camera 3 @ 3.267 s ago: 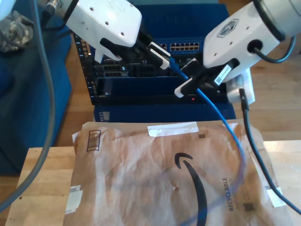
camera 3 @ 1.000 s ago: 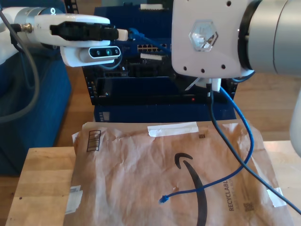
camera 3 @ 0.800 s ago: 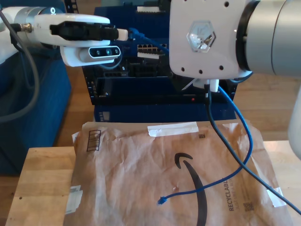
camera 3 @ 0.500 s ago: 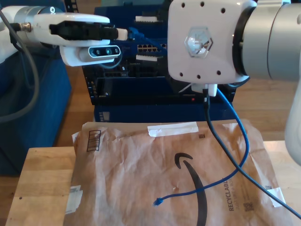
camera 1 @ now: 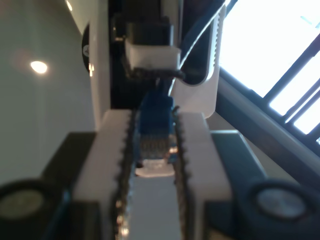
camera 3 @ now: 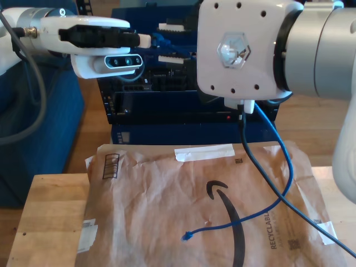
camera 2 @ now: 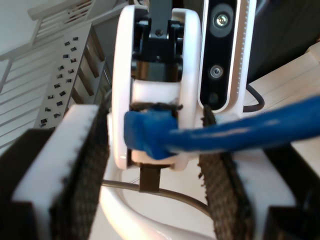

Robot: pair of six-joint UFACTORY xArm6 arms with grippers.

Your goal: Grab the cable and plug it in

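Wooden floor and blue drapery lie behind a pale wooden table [camera 3: 50, 222] carrying a brown paper mailer [camera 3: 167, 211]. At the exterior view's left, my first gripper [camera 3: 146, 40] reaches level toward the dark network switch rack [camera 3: 167, 105]. Its fingers [camera 1: 112, 150] are pinching one plug [camera 1: 156, 125] itself, so the clip end points back toward the gripper's palm. Across from it, my second gripper [camera 2: 147, 117] faces the same plug with its fingers [camera 2: 82, 165] spread. The blue line runs between them and out over one pad, so it looks released, not gripped. At the exterior view's right, the second arm's white wrist housing [camera 3: 239, 50] hides those fingers. From beneath it the cable hangs slack, loops over the mailer, and ends in its free plug [camera 3: 186, 237] lying on the paper.
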